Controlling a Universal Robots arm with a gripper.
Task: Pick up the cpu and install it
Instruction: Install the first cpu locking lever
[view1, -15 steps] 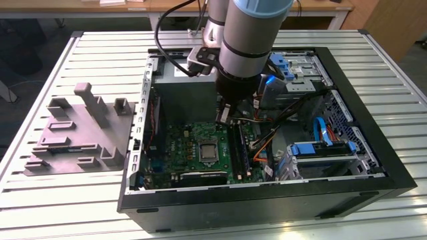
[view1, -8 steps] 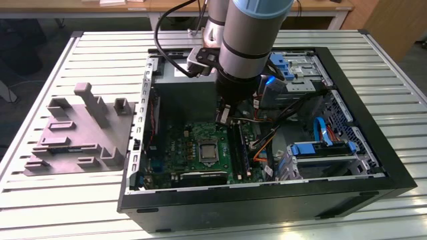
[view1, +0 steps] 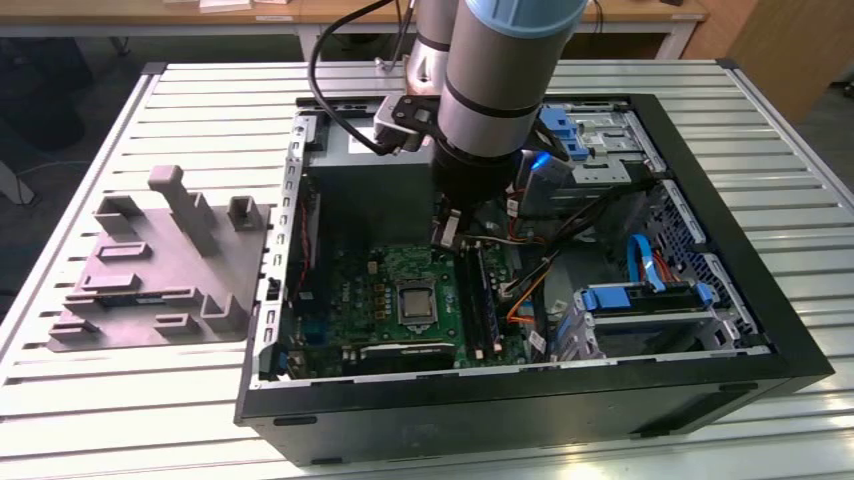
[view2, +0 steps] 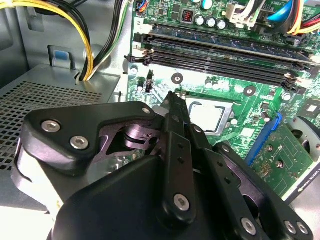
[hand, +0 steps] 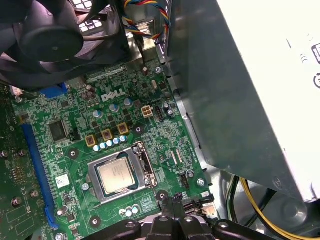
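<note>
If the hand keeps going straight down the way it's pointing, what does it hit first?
Most likely the green motherboard, just beside the socket holding the cpu. In both wrist views the hand points at the board near the socket's edge, not over the chip. Depth is hard to judge.

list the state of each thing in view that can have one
cpu: seated flat in the socket, silvery top up
socket: frame open, not over the chip
pincer: shut, empty, above the board beside the socket
computer case: on its side, panel off
grey holder: on the table, no chip visible on it
</note>
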